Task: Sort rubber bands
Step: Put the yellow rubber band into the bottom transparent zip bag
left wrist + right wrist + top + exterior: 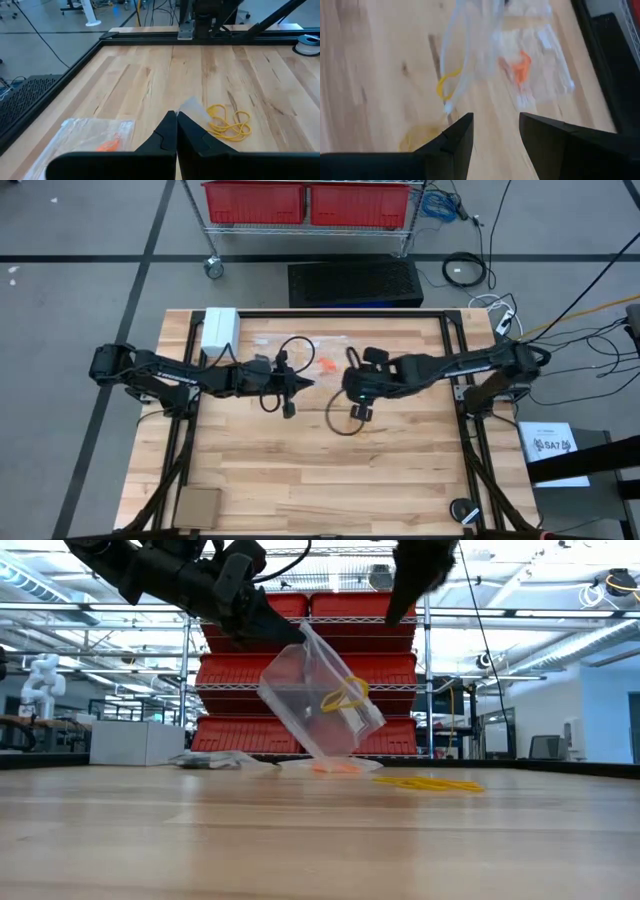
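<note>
Bag and bands sit near the middle of the wooden table point(300, 470). The left gripper point(290, 637) is clamped on the top edge of a clear plastic zip bag point(320, 700), which hangs tilted above the tabletop in the low view, with a yellow rubber band point(345, 693) showing inside it. In the left wrist view the two dark fingers point(167, 137) are pressed together, with a corner of the clear bag sticking out just past their tips. Beyond them a loose heap of yellow rubber bands point(229, 123) lies on the wood; the low view shows the same heap flat on the table just beside the hanging bag. A second clear bag point(87, 137) lies flat on the table and holds orange rubber bands point(109, 145). The right gripper point(496, 131) is raised above the table close to the hanging bag, its fingers spread apart and gripping nothing; its wrist view looks down past them at the hanging bag, the yellow heap and the flat bag with orange bands. A white box point(219, 328) sits at the table's far left edge.
</note>
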Tool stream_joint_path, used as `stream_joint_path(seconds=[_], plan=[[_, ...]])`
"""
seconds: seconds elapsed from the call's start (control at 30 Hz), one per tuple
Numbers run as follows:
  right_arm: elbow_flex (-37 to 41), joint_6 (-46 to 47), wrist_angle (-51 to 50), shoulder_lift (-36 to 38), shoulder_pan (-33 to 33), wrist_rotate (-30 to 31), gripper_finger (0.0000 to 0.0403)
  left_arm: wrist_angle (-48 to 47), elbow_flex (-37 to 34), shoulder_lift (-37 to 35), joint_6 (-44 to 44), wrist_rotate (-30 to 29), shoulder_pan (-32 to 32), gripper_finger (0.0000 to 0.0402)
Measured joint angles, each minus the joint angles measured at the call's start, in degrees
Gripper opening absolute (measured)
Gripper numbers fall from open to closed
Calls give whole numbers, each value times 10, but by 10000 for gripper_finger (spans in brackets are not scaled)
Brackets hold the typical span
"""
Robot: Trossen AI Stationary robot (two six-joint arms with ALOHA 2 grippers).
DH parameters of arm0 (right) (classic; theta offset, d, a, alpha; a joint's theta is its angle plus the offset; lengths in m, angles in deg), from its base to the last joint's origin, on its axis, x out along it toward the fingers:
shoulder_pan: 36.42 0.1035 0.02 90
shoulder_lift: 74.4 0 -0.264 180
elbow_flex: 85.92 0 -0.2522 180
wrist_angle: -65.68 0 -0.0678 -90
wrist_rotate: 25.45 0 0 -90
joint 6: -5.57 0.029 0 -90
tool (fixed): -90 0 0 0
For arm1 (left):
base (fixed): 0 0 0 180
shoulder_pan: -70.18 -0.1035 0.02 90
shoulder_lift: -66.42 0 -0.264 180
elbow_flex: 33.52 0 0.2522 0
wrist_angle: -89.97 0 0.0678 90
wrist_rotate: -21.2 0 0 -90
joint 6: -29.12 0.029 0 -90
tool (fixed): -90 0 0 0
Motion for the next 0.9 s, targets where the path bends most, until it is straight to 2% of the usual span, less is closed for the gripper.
stream_joint_path(seconds=[0.2,0.3,0.4,0.5,0.67,0.8,0.9], plan=[[263,-1,310,107,25,32,153,0,0,0,-2,-3,0,0],[378,9,475,122,45,32,153,0,0,0,-4,-8,0,0],[452,29,604,112,60,34,153,3,0,0,-4,-15,0,0],[482,62,677,90,64,43,153,11,0,0,-4,-15,0,0],[483,90,702,52,63,89,153,18,0,0,-5,-16,0,0],[483,99,717,25,64,96,152,21,0,0,-6,-16,0,0],[483,88,735,6,63,99,135,21,0,-3,-6,-16,0,0]])
